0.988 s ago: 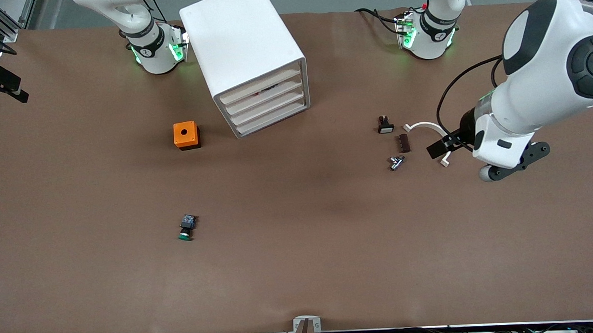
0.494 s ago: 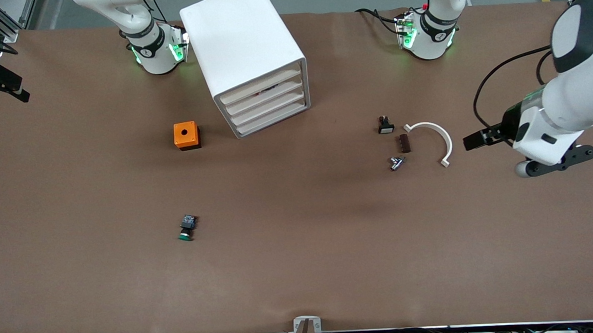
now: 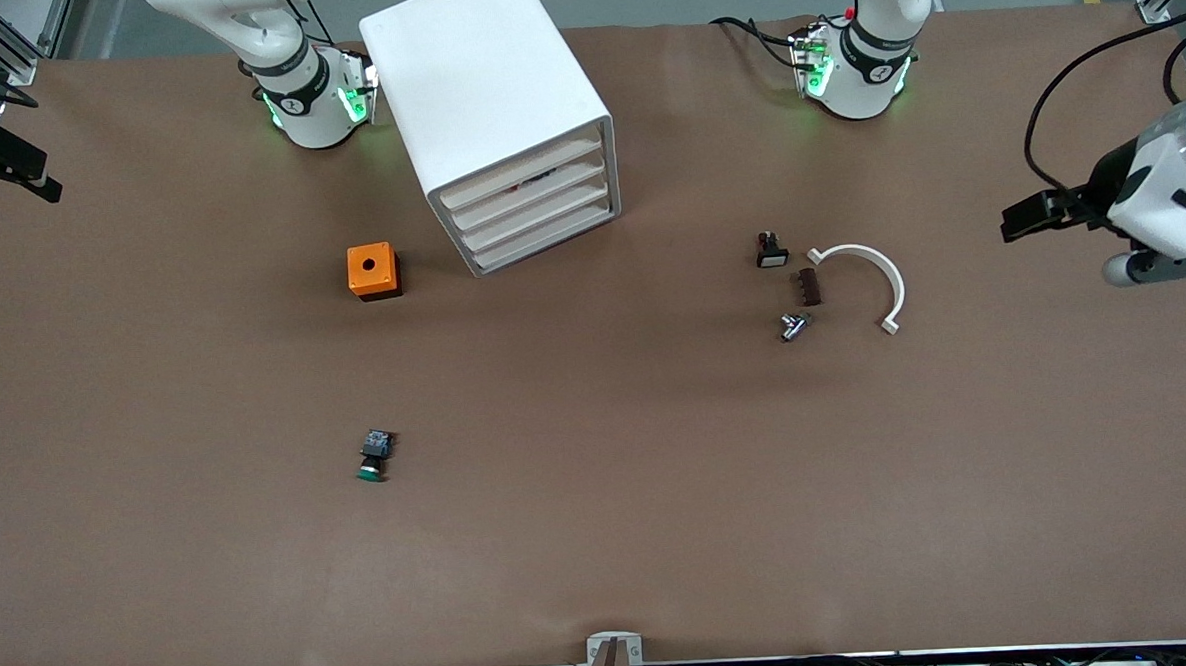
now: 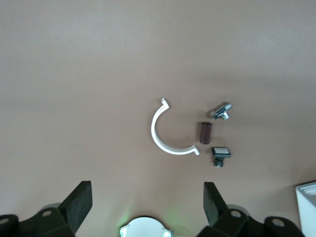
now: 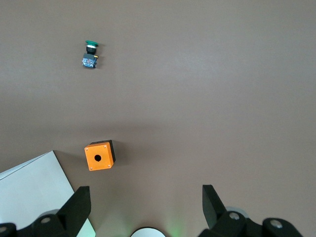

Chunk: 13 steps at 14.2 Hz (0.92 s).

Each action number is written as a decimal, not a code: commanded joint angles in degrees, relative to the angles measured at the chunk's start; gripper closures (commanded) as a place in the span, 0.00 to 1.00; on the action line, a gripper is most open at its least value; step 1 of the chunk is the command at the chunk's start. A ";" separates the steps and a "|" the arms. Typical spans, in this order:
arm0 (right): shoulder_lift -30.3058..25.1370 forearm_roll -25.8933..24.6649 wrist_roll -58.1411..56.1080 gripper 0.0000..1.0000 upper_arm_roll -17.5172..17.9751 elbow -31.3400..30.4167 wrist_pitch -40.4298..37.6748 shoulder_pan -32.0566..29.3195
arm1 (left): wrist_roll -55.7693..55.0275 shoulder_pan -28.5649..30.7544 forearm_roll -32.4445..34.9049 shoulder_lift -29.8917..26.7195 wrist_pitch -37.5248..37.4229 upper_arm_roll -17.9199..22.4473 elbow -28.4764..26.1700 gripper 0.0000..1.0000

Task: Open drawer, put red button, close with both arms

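The white cabinet [image 3: 491,97] stands near the right arm's base. Its top drawer [image 3: 521,173] is shut, like the three below. The red button is not in plain view; only a small red and dark speck [image 3: 523,185] shows in the slit under the top drawer's front. My left gripper [image 3: 1166,266] hangs high over the table at the left arm's end, open and empty [image 4: 146,200]. My right gripper [image 5: 143,205] is at the left edge of the front view; it is open and empty, high over the table beside the cabinet's corner [image 5: 34,190].
An orange box with a hole [image 3: 373,271] sits beside the cabinet. A green-capped button [image 3: 371,458] lies nearer the camera. Toward the left arm's end lie a white curved piece [image 3: 876,271], a brown piece [image 3: 808,287], a white-capped switch [image 3: 771,251] and a metal part [image 3: 793,325].
My left arm has swung away from the small parts toward its end of the table and upward. The things on the table and the drawers have not moved.
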 commanded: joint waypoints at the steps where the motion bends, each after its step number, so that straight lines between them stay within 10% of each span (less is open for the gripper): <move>1: -0.80 -0.18 0.46 0.00 0.74 -0.14 -0.49 -0.69 | 3.53 -0.72 0.07 -6.21 2.57 2.22 -7.37 0.01; 6: -0.80 0.09 0.55 0.00 0.74 -0.23 0.21 -0.69 | 4.60 -0.01 -0.02 -11.94 7.94 3.10 -13.64 0.01; 13: -0.89 1.49 0.63 0.00 0.83 -0.23 0.21 -0.78 | 6.70 0.08 0.33 -4.40 8.73 2.84 -0.48 0.00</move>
